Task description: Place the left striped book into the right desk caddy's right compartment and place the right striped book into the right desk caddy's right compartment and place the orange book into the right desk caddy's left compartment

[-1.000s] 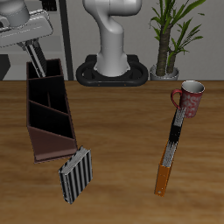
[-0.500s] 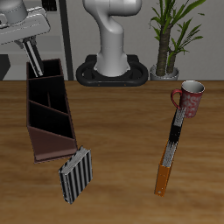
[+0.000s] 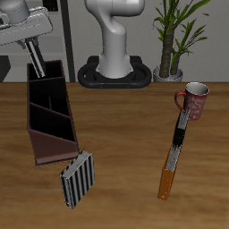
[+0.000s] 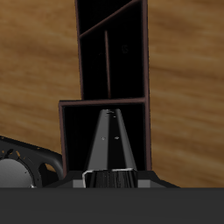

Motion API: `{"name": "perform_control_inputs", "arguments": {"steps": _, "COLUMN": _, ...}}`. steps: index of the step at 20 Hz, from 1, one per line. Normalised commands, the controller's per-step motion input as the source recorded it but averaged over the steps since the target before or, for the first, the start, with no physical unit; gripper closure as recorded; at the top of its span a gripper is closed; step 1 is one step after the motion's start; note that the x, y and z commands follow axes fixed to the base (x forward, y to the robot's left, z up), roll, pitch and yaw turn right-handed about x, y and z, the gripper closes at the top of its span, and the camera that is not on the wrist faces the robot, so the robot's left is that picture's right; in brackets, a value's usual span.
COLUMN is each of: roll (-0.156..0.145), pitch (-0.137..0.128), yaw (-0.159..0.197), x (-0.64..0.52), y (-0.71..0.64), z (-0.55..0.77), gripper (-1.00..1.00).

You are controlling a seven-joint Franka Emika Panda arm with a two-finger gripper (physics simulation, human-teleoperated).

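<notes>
The wooden table carries the right desk caddy — a long maroon tray with inner dividers. Above its far end hangs the gripper, pinching the left striped book upright; in the wrist view the book points down into the caddy. The orange book lies well apart, near a mug. The right striped book rests just beyond the caddy's near end — 1 book gripped, 2 on the table.
</notes>
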Motion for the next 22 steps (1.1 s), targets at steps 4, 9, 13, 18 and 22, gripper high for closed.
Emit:
{"name": "perform_control_inputs", "arguments": {"steps": 4, "roll": -0.012, "pitch": -0.023, "yaw": 0.001, "x": -0.08, "y": -0.03, "z": 0.08, "gripper": 1.0}}
{"name": "perform_control_inputs", "arguments": {"steps": 9, "roll": -0.002, "pitch": 0.026, "yaw": -0.022, "x": 0.05, "y": -0.1, "z": -0.13, "gripper": 1.0}}
{"name": "perform_control_inputs", "arguments": {"steps": 13, "roll": -0.006, "pitch": 0.022, "yaw": -0.009, "x": 0.0, "y": -0.07, "z": -0.06, "gripper": 1.0}}
{"name": "perform_control_inputs", "arguments": {"steps": 18, "roll": 0.009, "pitch": 0.033, "yaw": -0.052, "x": 0.1, "y": -0.13, "z": -0.07, "gripper": 1.0}}
{"name": "perform_control_inputs", "arguments": {"steps": 22, "roll": 0.057, "pitch": 0.039, "yaw": -0.038, "x": -0.02, "y": 0.06, "z": -0.06, "gripper": 1.0}}
